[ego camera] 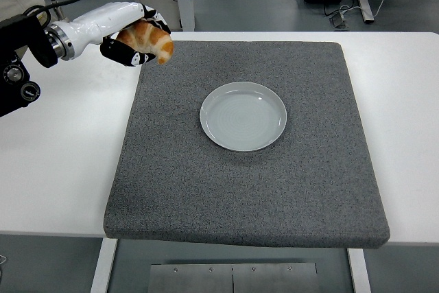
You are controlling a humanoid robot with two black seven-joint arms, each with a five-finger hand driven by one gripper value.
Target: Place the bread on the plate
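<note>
Head view shows the left hand [130, 36] with its fingers [123, 55] wrapped around the bread [149, 37], held up over the mat's [247, 190] far-left corner, so the plate [243, 116] lies nearer and to its right.

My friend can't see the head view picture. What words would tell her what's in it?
A robot's left hand holds a golden bread up in the air at the upper left. An empty pale plate sits on a gray mat covering a white table.
</note>
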